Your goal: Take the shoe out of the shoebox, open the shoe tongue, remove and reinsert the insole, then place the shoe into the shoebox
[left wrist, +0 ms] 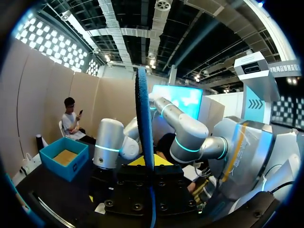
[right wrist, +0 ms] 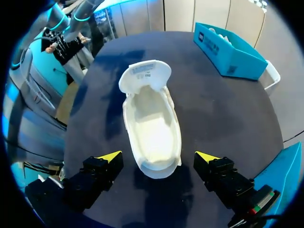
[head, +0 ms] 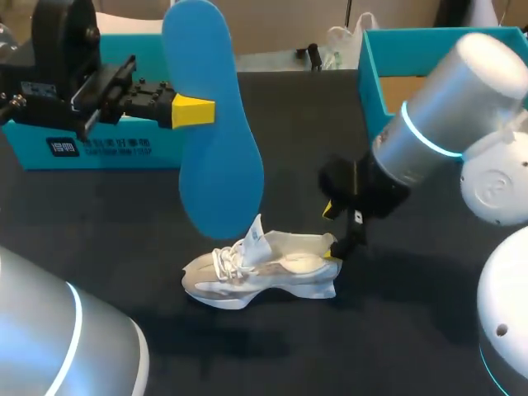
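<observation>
The black table [head: 107, 239] holds a far-left teal box [head: 124, 148] with black print on its near side, and a far-right teal box [head: 373, 74]. The blue insole [head: 216, 148] stands upright above the table, pinched near its middle by the left gripper [head: 198, 110]. The white shoe [head: 264, 272] lies at mid-table, its long axis left-right with the toe left. Its tongue [right wrist: 142, 71] is lifted and shows a small label, too small to read. The right gripper [right wrist: 158, 156] hangs over the heel, fingers spread and apart from it.
</observation>
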You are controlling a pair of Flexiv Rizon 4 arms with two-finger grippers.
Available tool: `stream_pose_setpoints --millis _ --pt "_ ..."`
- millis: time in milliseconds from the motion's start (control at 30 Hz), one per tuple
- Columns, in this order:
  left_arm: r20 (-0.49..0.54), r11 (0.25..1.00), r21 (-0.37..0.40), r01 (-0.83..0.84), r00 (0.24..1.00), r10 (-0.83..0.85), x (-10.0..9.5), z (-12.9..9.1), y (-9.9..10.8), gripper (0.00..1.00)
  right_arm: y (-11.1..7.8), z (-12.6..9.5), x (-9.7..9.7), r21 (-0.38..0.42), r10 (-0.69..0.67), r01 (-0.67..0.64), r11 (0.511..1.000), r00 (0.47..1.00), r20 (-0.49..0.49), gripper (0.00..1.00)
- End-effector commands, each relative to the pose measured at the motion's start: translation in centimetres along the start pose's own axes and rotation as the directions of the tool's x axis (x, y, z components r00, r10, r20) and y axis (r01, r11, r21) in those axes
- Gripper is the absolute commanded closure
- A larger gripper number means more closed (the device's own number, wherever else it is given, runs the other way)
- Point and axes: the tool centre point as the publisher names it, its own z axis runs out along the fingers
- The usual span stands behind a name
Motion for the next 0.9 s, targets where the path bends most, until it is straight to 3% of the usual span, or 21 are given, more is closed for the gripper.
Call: stream_pose_setpoints --millis 33,500,900 --pt "-0.002 1.000 -0.003 0.000 1.000 0.000 -0.2 0.1 -0.1 1.00 0.8 -0.3 0.3 0.354 0.015 -0.029 0.935 0.999 0.043 0.00" --pt "-0.002 1.000 -0.003 0.000 1.000 0.000 -0.2 0.1 -0.1 1.00 2.1 0.0 0.8 0.396 0.034 -0.068 0.916 0.995 0.093 0.00" --pt "-0.002 1.000 -0.003 0.000 1.000 0.000 -0.2 0.1 -0.1 1.00 4.8 0.2 -0.9 0.409 0.020 -0.055 0.911 0.996 0.089 0.00"
